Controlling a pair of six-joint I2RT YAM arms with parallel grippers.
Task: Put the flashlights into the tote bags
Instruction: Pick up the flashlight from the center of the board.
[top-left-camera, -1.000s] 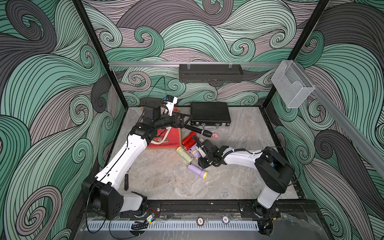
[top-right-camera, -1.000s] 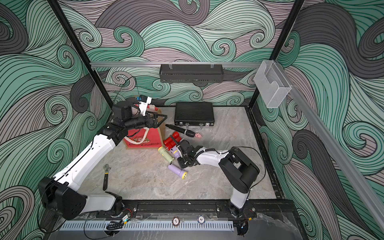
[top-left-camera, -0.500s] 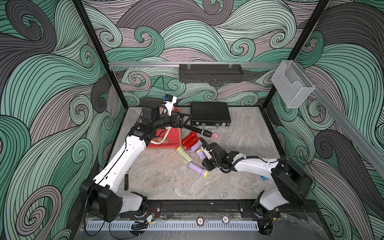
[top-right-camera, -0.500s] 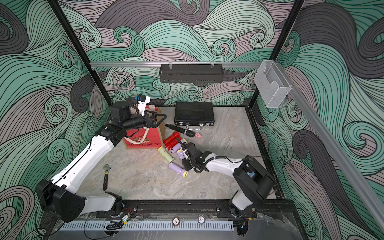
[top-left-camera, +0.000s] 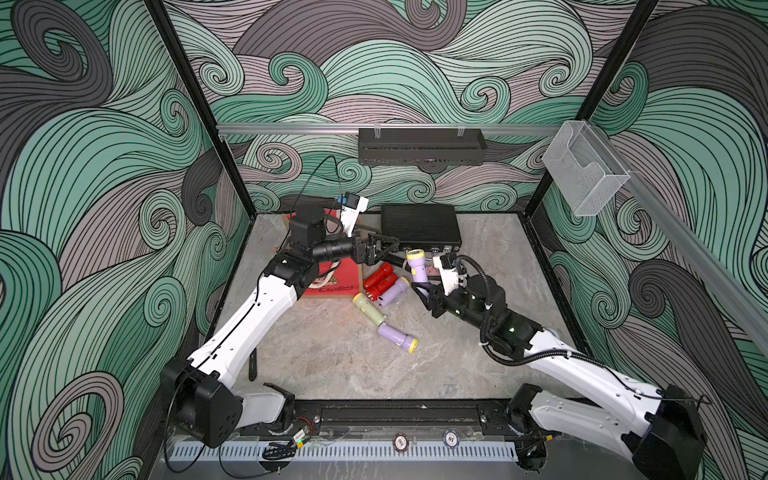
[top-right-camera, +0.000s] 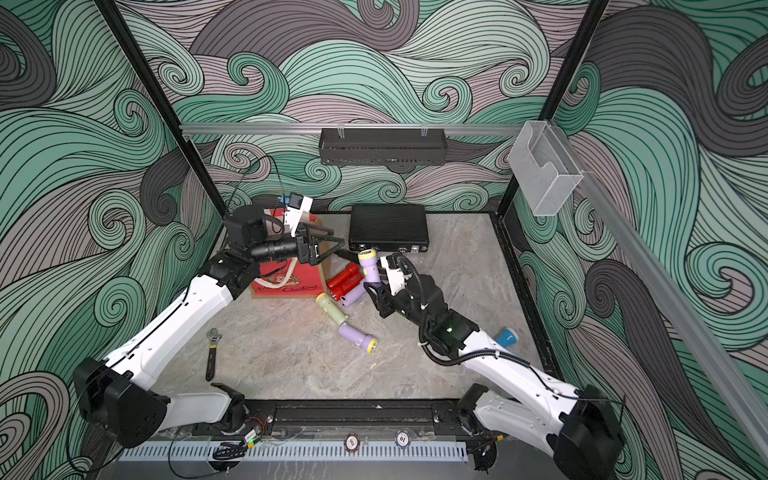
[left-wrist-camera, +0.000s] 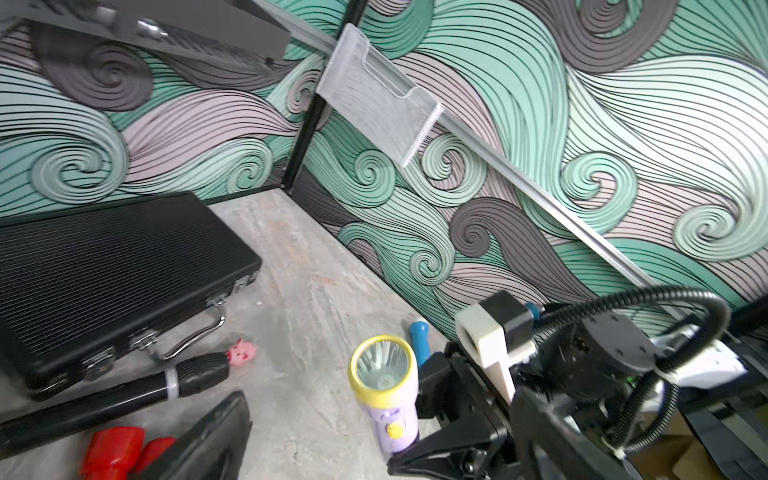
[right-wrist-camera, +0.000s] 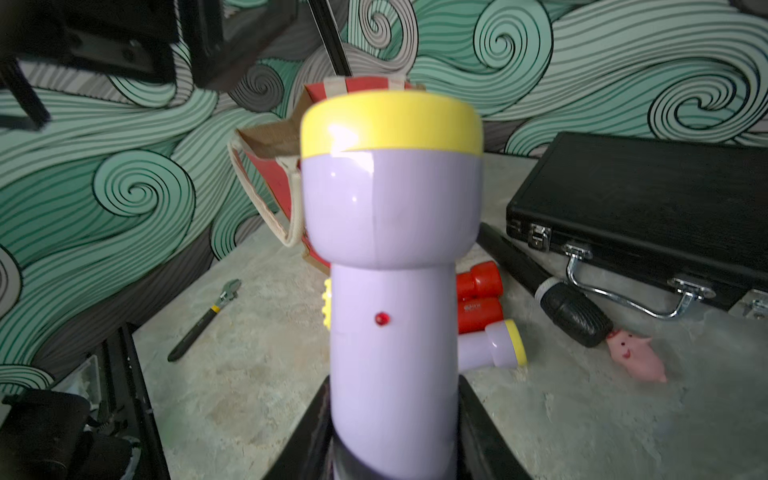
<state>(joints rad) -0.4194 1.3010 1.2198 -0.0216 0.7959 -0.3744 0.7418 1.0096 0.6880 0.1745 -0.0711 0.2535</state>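
Carrying step: the right pincer (top-left-camera: 419, 286) clamps a lilac flashlight (top-left-camera: 417, 268) above the bench (top-left-camera: 332, 357); the left pincer (top-left-camera: 384, 249) gapes. Next, probably swing left over the tote bag (top-left-camera: 338, 277).

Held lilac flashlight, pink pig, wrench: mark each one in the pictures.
held lilac flashlight (right-wrist-camera: 392, 353): right wrist view, on its handle.
pink pig (right-wrist-camera: 635, 355): right wrist view, on its body.
wrench (top-right-camera: 211, 357): a top view, on its dark handle.

Tote bag (top-left-camera: 345, 275) mostly hidden behind left arm; blue flashlight (top-right-camera: 505, 337) half covered
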